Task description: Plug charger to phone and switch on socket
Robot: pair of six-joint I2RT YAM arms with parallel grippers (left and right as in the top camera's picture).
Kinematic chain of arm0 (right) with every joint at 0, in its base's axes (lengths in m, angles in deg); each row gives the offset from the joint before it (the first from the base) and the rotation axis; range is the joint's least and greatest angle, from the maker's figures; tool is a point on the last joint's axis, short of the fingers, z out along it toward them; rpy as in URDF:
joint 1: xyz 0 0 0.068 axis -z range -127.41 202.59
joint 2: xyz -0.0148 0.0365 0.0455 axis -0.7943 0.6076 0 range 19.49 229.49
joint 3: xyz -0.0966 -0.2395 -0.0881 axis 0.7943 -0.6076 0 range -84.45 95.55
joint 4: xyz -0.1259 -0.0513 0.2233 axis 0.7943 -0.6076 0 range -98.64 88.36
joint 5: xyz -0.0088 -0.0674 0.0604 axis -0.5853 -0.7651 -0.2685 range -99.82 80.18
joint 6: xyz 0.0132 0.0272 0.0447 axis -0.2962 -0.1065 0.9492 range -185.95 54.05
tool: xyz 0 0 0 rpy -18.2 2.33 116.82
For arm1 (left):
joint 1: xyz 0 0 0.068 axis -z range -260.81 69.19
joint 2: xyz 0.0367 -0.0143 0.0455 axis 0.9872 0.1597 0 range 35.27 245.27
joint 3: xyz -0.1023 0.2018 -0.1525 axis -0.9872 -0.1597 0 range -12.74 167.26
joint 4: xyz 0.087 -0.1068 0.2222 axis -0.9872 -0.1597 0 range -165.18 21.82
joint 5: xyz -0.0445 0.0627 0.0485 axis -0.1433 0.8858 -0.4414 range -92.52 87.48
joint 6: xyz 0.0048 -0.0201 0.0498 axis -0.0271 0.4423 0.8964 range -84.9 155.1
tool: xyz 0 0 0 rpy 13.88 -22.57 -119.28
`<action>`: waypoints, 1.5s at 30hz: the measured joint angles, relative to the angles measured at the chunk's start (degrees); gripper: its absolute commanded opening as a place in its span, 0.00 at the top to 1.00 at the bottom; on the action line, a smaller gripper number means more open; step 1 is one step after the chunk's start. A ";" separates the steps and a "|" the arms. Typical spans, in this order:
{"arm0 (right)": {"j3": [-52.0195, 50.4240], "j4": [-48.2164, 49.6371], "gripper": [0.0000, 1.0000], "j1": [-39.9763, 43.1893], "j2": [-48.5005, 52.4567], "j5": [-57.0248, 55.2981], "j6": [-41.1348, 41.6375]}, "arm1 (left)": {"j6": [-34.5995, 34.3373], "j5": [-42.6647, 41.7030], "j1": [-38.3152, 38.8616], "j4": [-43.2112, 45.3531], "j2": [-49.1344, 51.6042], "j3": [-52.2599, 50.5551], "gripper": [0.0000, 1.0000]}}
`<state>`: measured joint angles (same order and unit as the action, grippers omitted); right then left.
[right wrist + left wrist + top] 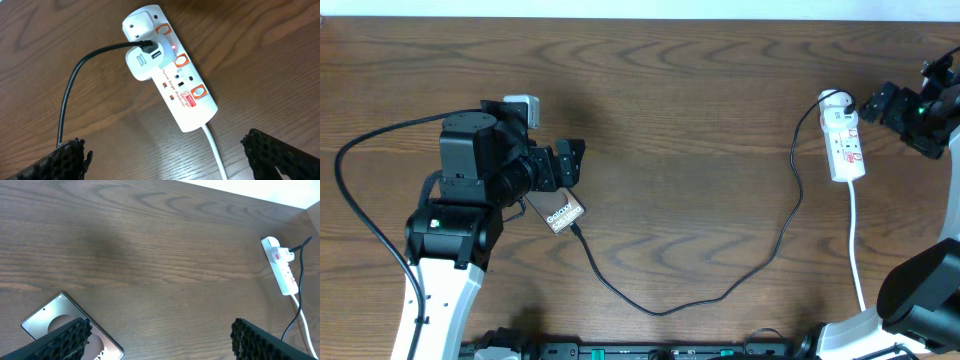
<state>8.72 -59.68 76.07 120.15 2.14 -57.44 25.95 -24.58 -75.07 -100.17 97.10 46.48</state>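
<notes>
The brown wooden table (700, 120) bears the phone (561, 213), the white socket (844, 146) and the charger (660, 312) curving between them.

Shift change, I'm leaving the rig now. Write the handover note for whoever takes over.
Left hand: open, empty, over the phone.
Right hand: open, empty, near the socket.
Charger: runs across the table from the socket's white adapter to the phone's edge, apparently plugged in.
Done: a red light glows by one socket switch, so it seems on.
Left: confirm plug seating; retract both arms.
</notes>
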 measured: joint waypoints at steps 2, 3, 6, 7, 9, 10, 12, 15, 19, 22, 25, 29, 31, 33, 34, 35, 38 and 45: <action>0.00 0.00 0.01 0.00 -0.02 0.00 0.02 | 0.00 0.00 0.00 0.00 0.00 0.00 0.08; 0.00 0.00 0.01 0.00 -0.02 0.00 0.02 | -0.02 0.00 0.00 0.00 0.00 0.00 0.08; 0.00 0.02 0.01 0.00 0.00 0.02 0.02 | 0.00 0.00 0.00 -0.61 0.00 0.00 0.08; 0.00 0.00 0.01 0.00 0.00 0.00 0.02 | -0.02 0.00 0.00 -1.46 -0.02 0.00 0.08; 0.00 0.02 0.01 0.00 0.00 0.00 0.02 | 0.00 0.09 0.00 -3.43 -0.04 0.00 0.08; 0.00 0.02 0.01 0.00 0.00 0.02 0.02 | 0.00 0.15 0.00 -4.02 -0.09 0.00 0.08; 0.00 0.02 0.01 0.00 0.00 0.02 0.02 | 0.00 0.66 0.00 -4.20 -0.42 0.00 0.08; 0.00 0.02 0.01 0.00 0.00 0.02 0.04 | -0.02 1.90 0.00 -3.32 -2.01 -0.44 0.08; 0.00 0.02 0.01 0.00 0.00 0.02 0.02 | 0.00 3.63 0.00 2.80 -6.51 -4.04 0.08; 0.00 0.00 0.01 0.00 0.00 0.00 0.04 | 0.00 4.63 0.00 9.44 -11.28 -8.94 0.08; 0.00 0.02 0.01 0.00 0.00 0.00 0.04 | 0.00 5.25 0.00 16.61 -16.65 -15.02 0.08; 0.00 0.02 0.01 0.00 0.00 0.04 0.04 | -0.02 5.73 0.00 26.91 -24.28 -23.91 0.08; 0.00 0.02 0.01 0.00 0.00 0.04 0.04 | 0.00 5.75 0.00 32.30 -28.33 -28.52 0.08; 0.00 0.02 0.01 0.00 0.00 0.04 0.04 | 0.00 5.81 0.00 36.72 -32.46 -33.00 0.08; 0.00 0.02 0.01 0.00 0.00 0.04 0.04 | -0.02 5.90 0.00 38.18 -34.29 -34.84 0.08; 0.00 0.02 0.01 0.00 0.00 0.07 0.04 | 0.00 5.95 0.00 40.30 -36.46 -37.09 0.08; 0.00 0.04 0.01 0.00 0.00 0.07 0.04 | 0.26 5.97 0.00 43.25 -41.42 -41.99 0.08; 0.00 -0.02 0.01 0.00 0.00 0.07 0.04 | 0.70 5.97 -1.38 45.53 -53.42 -50.64 0.08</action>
<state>8.72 -59.70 76.07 120.15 2.21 -57.40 26.65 -18.62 -76.45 -54.64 43.68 -4.16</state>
